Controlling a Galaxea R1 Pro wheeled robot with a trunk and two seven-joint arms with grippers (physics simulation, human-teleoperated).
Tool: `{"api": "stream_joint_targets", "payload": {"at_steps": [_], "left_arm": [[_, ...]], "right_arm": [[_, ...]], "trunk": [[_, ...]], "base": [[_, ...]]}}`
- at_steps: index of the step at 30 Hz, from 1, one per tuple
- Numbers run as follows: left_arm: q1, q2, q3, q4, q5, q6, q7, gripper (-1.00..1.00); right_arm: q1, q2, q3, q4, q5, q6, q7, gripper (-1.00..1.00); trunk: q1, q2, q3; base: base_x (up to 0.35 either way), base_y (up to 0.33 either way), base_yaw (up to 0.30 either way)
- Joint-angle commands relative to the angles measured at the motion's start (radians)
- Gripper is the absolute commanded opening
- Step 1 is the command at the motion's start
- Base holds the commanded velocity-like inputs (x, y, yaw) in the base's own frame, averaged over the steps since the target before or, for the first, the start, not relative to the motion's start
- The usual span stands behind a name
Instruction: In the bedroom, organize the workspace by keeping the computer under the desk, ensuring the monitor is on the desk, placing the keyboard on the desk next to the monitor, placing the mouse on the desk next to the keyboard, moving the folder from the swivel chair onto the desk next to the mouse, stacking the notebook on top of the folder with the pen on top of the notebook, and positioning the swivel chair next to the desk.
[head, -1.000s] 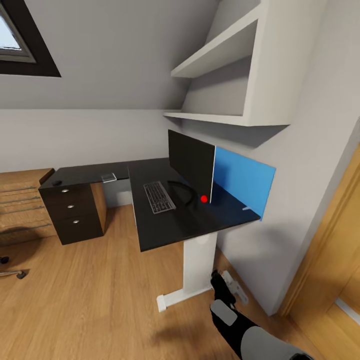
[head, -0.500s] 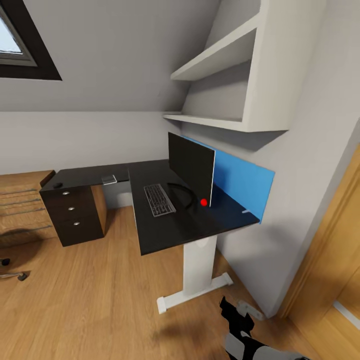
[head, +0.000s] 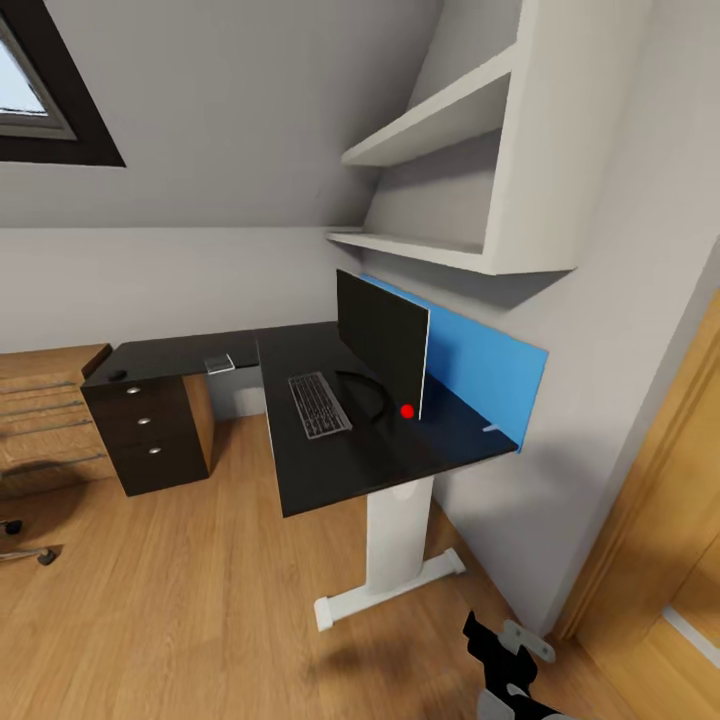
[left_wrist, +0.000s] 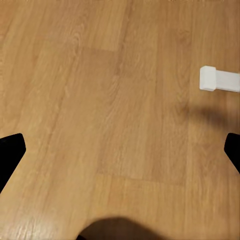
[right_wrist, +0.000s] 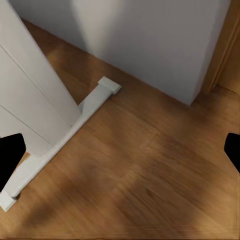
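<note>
- desk (head: 340, 460): monitor (head: 380, 340) upright on top, keyboard (head: 318, 404) flat just beside its foot → those two items judged done.
- blue panel (head: 480, 375) standing behind monitor against wall; cannot tell if folder.
- small dark item (head: 117, 375) at desk's far end, poss. mouse; too small to confirm.
- swivel chair base (head: 25, 545) at frame edge, well apart from desk → chair move, stacking judged pending.
- right gripper (head: 500, 650) low near desk foot (right_wrist: 75, 125), pointing at floor, fingers spread, empty.
- left gripper (left_wrist: 120, 150) over bare floor, fingers spread, empty.
</note>
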Motion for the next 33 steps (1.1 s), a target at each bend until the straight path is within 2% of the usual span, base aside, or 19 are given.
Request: {"api": "stream_joint_targets", "payload": {"at_steps": [1,10,13,16,19,25,29,33], "left_arm": [[0.000,0.001,-0.003,-0.001,0.010,-0.005,0.005,1.00],[0.000,0.000,-0.004,0.005,0.010,-0.005,0.005,1.00],[0.000,-0.001,-0.004,0.006,0.010,-0.005,0.005,1.00],[0.000,-0.001,-0.004,0.006,0.010,-0.005,0.005,1.00],[0.000,-0.001,-0.004,0.006,0.010,-0.005,0.005,1.00],[0.000,-0.001,-0.005,0.007,0.010,-0.005,0.005,1.00],[0.000,-0.001,-0.005,0.008,0.010,-0.005,0.005,1.00],[0.000,-0.001,-0.022,0.021,0.010,-0.005,0.005,1.00]], "right_arm": [[0.001,0.000,0.009,0.002,-0.001,-0.002,-0.005,1.00],[0.011,-0.010,0.011,0.001,0.002,-0.002,-0.002,1.00],[0.012,-0.010,0.014,0.001,0.018,-0.002,-0.002,1.00],[0.013,-0.008,0.017,0.002,0.069,-0.002,-0.002,1.00],[0.014,-0.008,0.017,0.002,0.100,-0.002,-0.002,1.00],[0.016,-0.009,0.017,0.003,0.124,-0.004,0.012,1.00],[0.028,-0.009,0.017,0.003,0.125,-0.015,0.026,1.00],[0.034,0.017,0.019,0.002,0.127,-0.024,0.030,1.00]], "trunk": [[-0.004,0.007,0.002],[-0.038,0.070,0.031],[-0.050,0.091,0.040],[-0.061,0.112,0.049],[-0.073,0.133,0.059],[-0.096,0.175,0.078],[-0.111,0.203,0.090],[-0.115,0.210,0.093]], "base": [[0.000,0.000,0.000],[0.000,0.000,0.000],[0.000,0.000,0.000],[0.000,0.000,0.000],[0.000,0.000,0.000],[0.000,0.000,0.000],[0.000,0.000,0.000],[0.000,0.000,0.051]]}}
